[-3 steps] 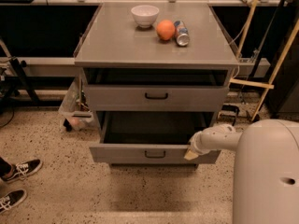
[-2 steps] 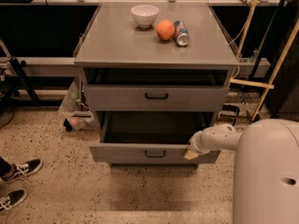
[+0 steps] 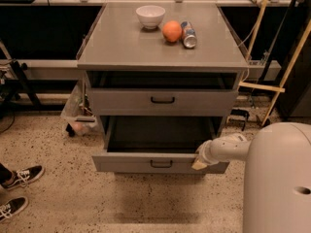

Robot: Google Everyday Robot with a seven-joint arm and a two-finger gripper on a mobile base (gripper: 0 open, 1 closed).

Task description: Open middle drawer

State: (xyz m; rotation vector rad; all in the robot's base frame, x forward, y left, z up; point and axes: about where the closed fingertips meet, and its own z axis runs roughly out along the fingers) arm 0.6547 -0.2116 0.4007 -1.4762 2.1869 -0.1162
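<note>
The middle drawer (image 3: 146,162) is pulled well out of the grey cabinet. Its dark inside shows behind the flat grey front, which has a small black bar handle (image 3: 161,164) at its centre. My gripper (image 3: 199,163) reaches in from the right on a pale arm. It sits at the top edge of this drawer's front panel, to the right of the handle.
The drawer above (image 3: 163,101) stands slightly out, with a dark gap under the cabinet top (image 3: 121,42). A white bowl (image 3: 150,16), an orange (image 3: 171,31) and a can (image 3: 188,34) rest on that top. Black sneakers (image 3: 17,188) are at the left, wooden poles (image 3: 284,76) at the right.
</note>
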